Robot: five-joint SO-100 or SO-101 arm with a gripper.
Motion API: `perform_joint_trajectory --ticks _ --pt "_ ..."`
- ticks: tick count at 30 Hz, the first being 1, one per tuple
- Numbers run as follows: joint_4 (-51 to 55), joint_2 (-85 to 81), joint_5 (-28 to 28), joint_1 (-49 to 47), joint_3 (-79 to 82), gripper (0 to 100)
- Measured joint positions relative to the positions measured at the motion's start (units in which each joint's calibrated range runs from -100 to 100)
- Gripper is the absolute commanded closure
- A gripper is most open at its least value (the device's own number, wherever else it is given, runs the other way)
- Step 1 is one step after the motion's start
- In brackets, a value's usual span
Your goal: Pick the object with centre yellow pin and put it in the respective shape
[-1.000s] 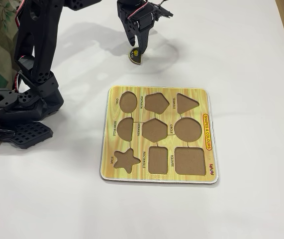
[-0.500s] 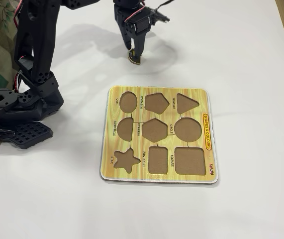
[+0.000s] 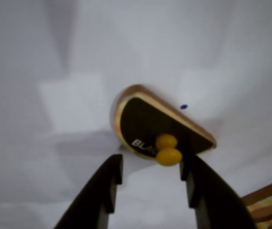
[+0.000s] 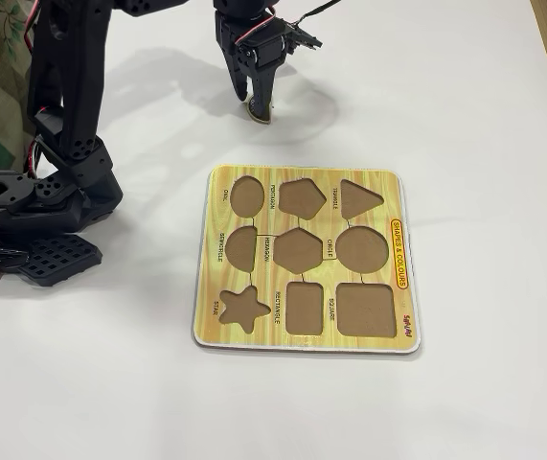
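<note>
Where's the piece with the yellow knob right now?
In the fixed view, the piece lies on the white table beyond the board, under the gripper; its fingers straddle the knob.

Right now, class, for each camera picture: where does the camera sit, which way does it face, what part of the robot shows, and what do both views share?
Wrist view: rides just behind the end effector, facing down at the white table; both dark fingers show, spread apart, astride the yellow knob of the black semicircle piece.
Fixed view: stands off the arm, high, looking down across the table at the puzzle board; arm base and end effector show.
Shared: the semicircle piece, the end effector, the table, and a corner of the puzzle board.
</note>
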Motion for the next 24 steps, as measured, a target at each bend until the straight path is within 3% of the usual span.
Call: perform_joint_trajectory --ticks 20,24 --pt "-3.4 0.0 0.0 0.0 0.0 87" --pt "-3.4 0.0 0.0 0.0 0.0 97"
